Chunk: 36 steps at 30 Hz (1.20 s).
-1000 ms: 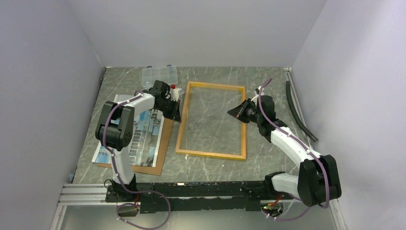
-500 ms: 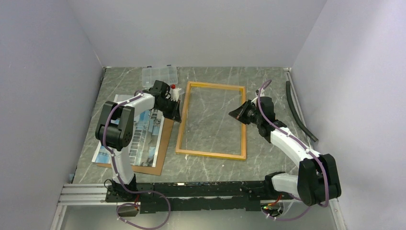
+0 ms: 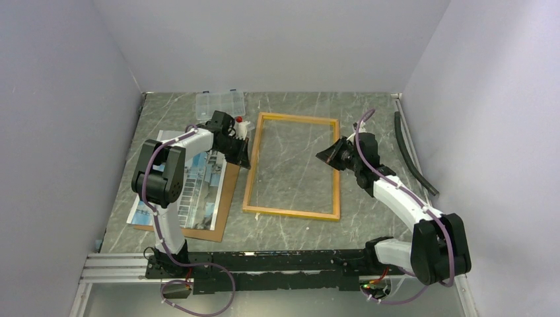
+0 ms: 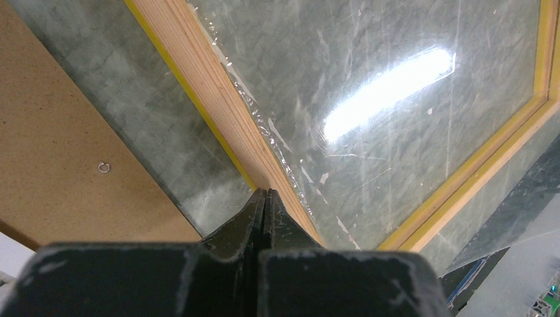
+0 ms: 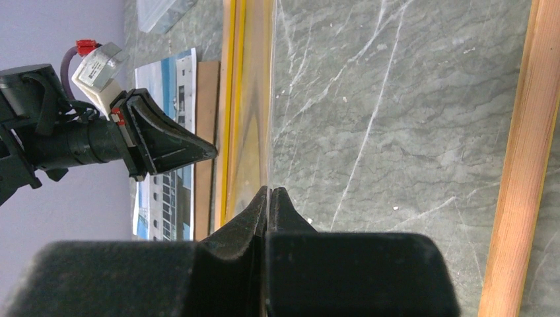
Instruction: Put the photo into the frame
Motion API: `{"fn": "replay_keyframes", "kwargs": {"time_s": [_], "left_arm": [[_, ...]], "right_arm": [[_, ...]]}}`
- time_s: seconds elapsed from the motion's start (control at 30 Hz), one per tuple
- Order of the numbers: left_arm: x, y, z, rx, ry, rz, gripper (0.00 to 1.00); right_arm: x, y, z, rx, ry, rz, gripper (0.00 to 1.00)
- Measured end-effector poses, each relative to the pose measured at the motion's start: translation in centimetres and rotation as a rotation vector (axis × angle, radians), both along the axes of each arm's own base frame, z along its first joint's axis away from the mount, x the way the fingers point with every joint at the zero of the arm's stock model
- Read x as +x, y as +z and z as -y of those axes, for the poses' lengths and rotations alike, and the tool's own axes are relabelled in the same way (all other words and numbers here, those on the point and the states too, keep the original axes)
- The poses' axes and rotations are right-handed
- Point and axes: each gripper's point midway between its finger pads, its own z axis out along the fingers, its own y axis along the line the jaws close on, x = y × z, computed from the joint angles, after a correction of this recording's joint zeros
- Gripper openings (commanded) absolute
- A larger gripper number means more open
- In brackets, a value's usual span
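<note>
The frame (image 3: 290, 212), a yellow-orange rectangle, lies flat mid-table, and the marble shows through it. The photo (image 3: 198, 191) of a building against blue sky lies to its left on a brown backing board (image 3: 226, 195). My left gripper (image 3: 245, 160) is shut, its tip at the frame's left bar (image 4: 218, 92). My right gripper (image 3: 323, 156) hovers over the frame's right part. It is shut on the edge of a clear sheet (image 5: 254, 99), which stands tilted up on edge above the frame. Whether the left fingers also pinch that sheet, I cannot tell.
A small clear plastic compartment box (image 3: 220, 103) sits at the back, left of the frame. A black hose (image 3: 413, 155) runs along the right wall. The board's near corner (image 3: 212, 231) is close to the arms' base rail (image 3: 264, 261).
The right gripper has edged slightly to the right over the frame. The left arm, photo and frame have not moved.
</note>
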Motion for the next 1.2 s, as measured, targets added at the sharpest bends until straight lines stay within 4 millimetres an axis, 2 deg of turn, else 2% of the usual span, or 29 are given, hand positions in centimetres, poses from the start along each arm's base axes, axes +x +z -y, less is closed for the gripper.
{"fn": "replay_keyframes", "kwargs": {"time_s": [0.3,0.53,0.87,1.2], "left_arm": [[-0.2,0.1,0.4,-0.019,-0.006,-0.012,0.03],[-0.4,0.1,0.6,-0.024,-0.013,-0.015,0.03],[-0.4,0.1,0.6,-0.025,-0.013,-0.016,0.03],[-0.5,0.2,0.6,-0.028,-0.015,-0.017,0.03]], "right_arm": [[-0.5,2.8,0.2,0.006,0.004,0.088,0.00],[-0.6,3.0,-0.2,0.018,0.027,0.092,0.00],[0.1,3.5,-1.9,0.082,0.104,0.106,0.00],[1.0,3.0,-2.0,0.094,0.084,0.093,0.00]]}}
